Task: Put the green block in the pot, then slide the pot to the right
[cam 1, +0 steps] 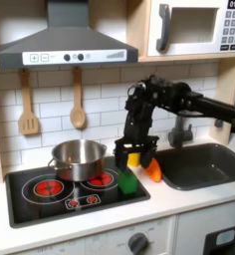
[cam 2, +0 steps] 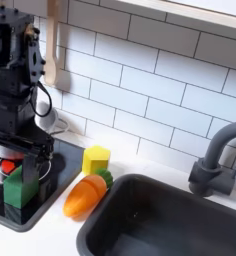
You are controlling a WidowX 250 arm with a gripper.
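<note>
In the first exterior view the pot [cam 1: 78, 157] sits near the middle of the toy stove [cam 1: 30, 204], on the back burner, with its mouth open and nothing seen inside, so the block has yet to go in. To its right the green block [cam 1: 127, 182] rests on the front right corner of the stove, just right of the red burner ring, and the gripper [cam 1: 132, 156] hangs just above and slightly behind it; the second exterior view shows the same block [cam 2: 20, 187] low between the black fingers [cam 2: 42, 172], which reach down around its upper part. The pads do not press on the block, and the jaws are set wide. The main risk, as I judge it, is a poor grip: if the fingers close off-centre on so small a cube, it may twist out and fall off the stove's edge, which is close by. Further right, a yellow block [cam 2: 96, 158] stands just beside the gripper and an orange carrot-like toy [cam 2: 82, 196] lies near the sink [cam 2: 190, 235]; a sideways swing could knock either. A drop made too early could also strike the pot's flared rim and bounce away, and a careless later push could tip the shallow pot instead of sliding it.
</note>
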